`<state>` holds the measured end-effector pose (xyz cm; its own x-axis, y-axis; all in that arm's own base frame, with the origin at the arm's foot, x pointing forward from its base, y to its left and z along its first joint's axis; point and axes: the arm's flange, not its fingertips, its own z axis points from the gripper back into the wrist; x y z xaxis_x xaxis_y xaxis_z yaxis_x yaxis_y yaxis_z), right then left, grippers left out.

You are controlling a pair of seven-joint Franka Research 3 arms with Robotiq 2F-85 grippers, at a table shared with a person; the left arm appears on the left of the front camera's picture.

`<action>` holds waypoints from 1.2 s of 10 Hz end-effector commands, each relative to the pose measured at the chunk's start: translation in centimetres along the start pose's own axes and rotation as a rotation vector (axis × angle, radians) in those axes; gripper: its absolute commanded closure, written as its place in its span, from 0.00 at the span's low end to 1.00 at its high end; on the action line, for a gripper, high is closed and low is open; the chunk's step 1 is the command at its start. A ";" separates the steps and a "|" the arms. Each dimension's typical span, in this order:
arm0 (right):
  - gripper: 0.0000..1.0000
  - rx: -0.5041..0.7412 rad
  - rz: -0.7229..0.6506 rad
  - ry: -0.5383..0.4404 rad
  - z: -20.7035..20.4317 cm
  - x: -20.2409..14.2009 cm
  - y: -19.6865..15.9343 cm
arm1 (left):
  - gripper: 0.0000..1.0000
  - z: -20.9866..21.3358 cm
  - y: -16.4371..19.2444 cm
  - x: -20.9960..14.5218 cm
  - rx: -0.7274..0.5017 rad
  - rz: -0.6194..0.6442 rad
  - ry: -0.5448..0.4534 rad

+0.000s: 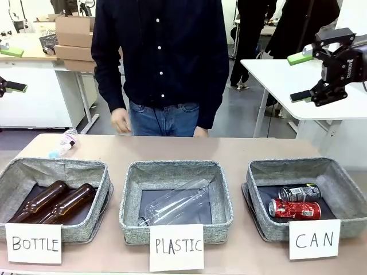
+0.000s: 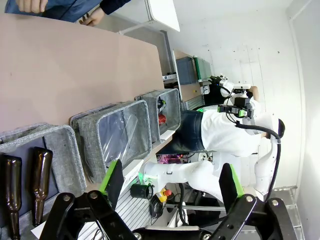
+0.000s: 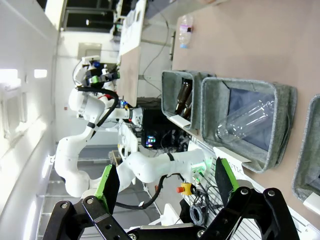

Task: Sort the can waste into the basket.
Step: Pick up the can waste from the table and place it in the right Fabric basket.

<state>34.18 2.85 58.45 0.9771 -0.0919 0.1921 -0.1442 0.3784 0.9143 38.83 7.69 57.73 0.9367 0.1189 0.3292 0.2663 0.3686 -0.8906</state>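
Beige tabletop carries three grey fabric bins in a row along its near edge. At 4 o'clock, the bin behind the "CAN" card (image 1: 314,239), the basket (image 1: 344,195), holds both cans lying on their sides on its dark floor: the red can (image 1: 295,209) in front, touching the dark can (image 1: 299,192) behind it. At 6 o'clock the "PLASTIC" bin (image 1: 221,197) holds a clear plastic bottle (image 1: 175,202); at 8 o'clock the "BOTTLE" bin (image 1: 97,189) holds two brown glass bottles (image 1: 54,203). Bare table runs behind the bins to the far edge, where a small plastic bottle (image 1: 64,143) lies at 9 o'clock and a person (image 1: 160,63) stands. The right gripper (image 1: 299,77) hangs high at 2 o'clock, jaws wide and empty; the left gripper (image 2: 170,180) is spread wide too, holding nothing.
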 end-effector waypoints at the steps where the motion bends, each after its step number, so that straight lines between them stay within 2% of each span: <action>1: 0.00 -0.002 0.021 0.008 0.1 -0.2 -0.2 | 0.00 0.0 -0.3 -0.2 0.003 0.005 0.003; 12: 0.00 -0.002 0.021 0.008 0.1 -0.2 -0.2 | 0.00 0.0 -0.3 -0.2 0.003 0.005 0.003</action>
<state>34.18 2.85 58.45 0.9771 -0.0918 0.1922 -0.1443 0.3784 0.9143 38.83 7.69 57.73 0.9367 0.1189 0.3292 0.2663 0.3686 -0.8906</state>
